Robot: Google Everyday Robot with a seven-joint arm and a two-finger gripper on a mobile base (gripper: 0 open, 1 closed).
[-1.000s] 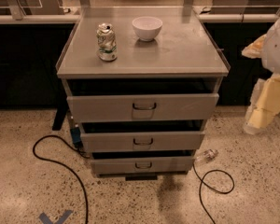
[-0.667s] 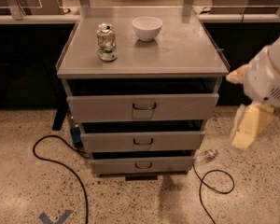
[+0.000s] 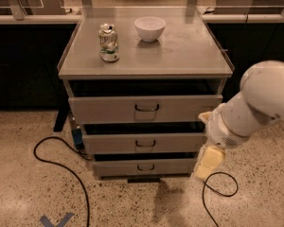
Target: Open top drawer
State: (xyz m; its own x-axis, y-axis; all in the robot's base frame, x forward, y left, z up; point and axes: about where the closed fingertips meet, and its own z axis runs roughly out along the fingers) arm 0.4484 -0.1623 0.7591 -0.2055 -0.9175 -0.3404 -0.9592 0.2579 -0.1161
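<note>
The top drawer (image 3: 180, 109) is the widest, tallest of three grey drawers in a metal cabinet. Its dark loop handle (image 3: 146, 109) is at the centre of the front panel. A dark gap shows above the panel. The two shallower drawers (image 3: 175, 142) sit below it. My white arm (image 3: 255, 103) comes in from the right. My gripper (image 3: 208, 161) hangs by the cabinet's lower right front corner, beside the lower drawers, below and to the right of the top drawer's handle. It does not touch the handle.
A dented can (image 3: 109, 42) and a white bowl (image 3: 150, 28) stand on the cabinet top (image 3: 189, 56). Black cables lie on the speckled floor at left (image 3: 61, 167) and at right (image 3: 221, 189). Dark counters stand behind on both sides.
My arm and gripper have moved left and down from the right edge, toward the cabinet's right front corner. The drawers, can and bowl have not moved.
</note>
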